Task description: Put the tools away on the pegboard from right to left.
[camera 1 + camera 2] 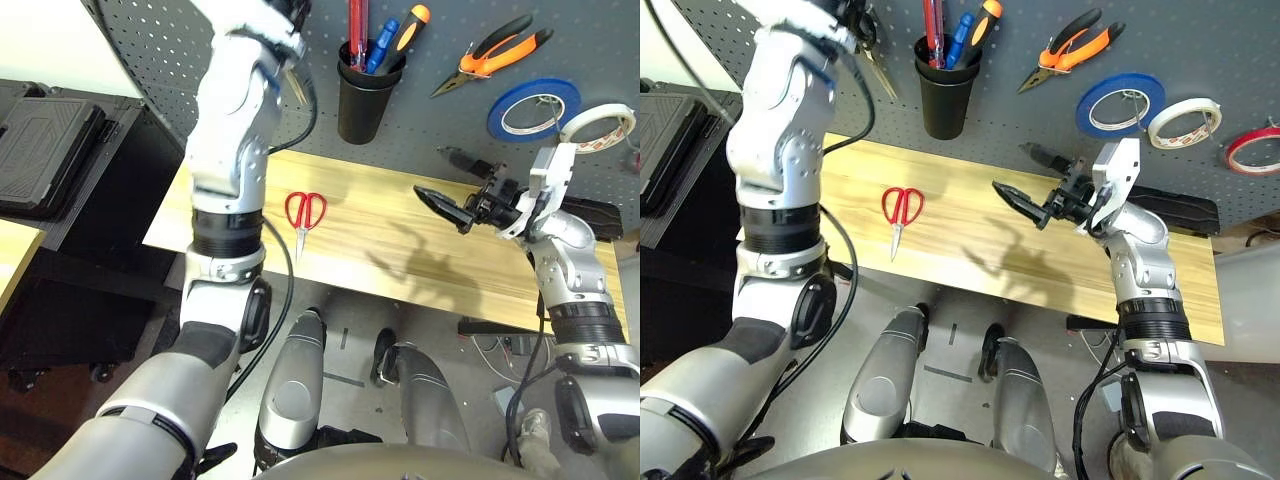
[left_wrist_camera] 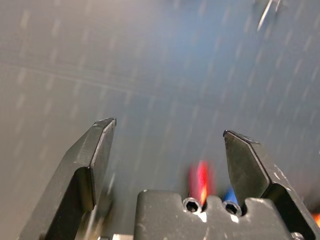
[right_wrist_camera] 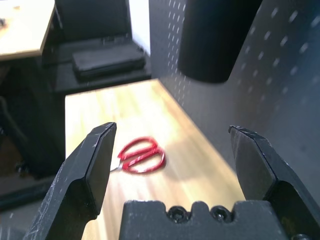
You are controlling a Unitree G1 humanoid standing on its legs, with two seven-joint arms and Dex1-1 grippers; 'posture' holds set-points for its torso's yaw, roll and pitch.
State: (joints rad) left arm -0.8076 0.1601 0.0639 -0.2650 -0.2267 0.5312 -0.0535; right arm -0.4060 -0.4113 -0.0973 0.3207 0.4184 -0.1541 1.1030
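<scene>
Red-handled scissors point(image 1: 305, 213) lie flat on the wooden counter point(image 1: 400, 260), below the pegboard point(image 1: 440, 120). Left hand point(image 2: 167, 150) and right hand point(image 3: 172, 155) both gape wide, holding nothing.

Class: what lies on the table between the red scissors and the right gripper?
Nothing: bare wood table separates the scissors from the right gripper, in both eye views.

The tabletop point(image 1: 400, 250) is pale wood with a smooth, lightly grained finish, and the pegboard point(image 1: 600, 60) behind it looks like matt grey perforated sheet. The red-handled scissors point(image 1: 305, 215) pair glossy plastic loops with bare metal blades, and the cup point(image 1: 362, 100) is matt black plastic.
</scene>
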